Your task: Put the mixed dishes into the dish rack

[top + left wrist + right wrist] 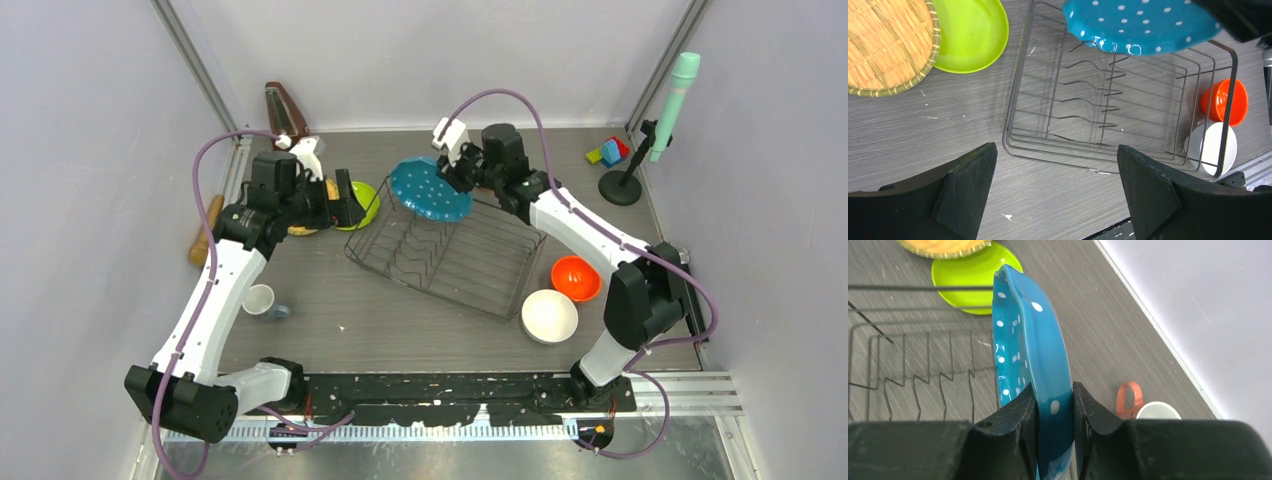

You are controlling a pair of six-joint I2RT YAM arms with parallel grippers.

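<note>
My right gripper (462, 172) is shut on the rim of the blue dotted plate (430, 190) and holds it tilted above the far left corner of the dish rack (430, 285). In the right wrist view the plate (1030, 340) stands on edge between my fingers. My left gripper (350, 200) is open and empty, above the lime green plate (365, 205) and the woven yellow plate (885, 45), left of the rack (1058, 160). The orange bowl (575, 277) and white bowl (549, 315) sit right of the rack. A pale cup (258, 299) lies at the near left. A pink-handled mug (1130, 397) shows behind the plate.
A wooden rolling pin (200, 240) lies by the left wall. A brown wedge-shaped object (285, 110) stands at the back left. Toy blocks (608, 152) and a green tube on a black stand (672, 100) are at the back right. Walls close in three sides.
</note>
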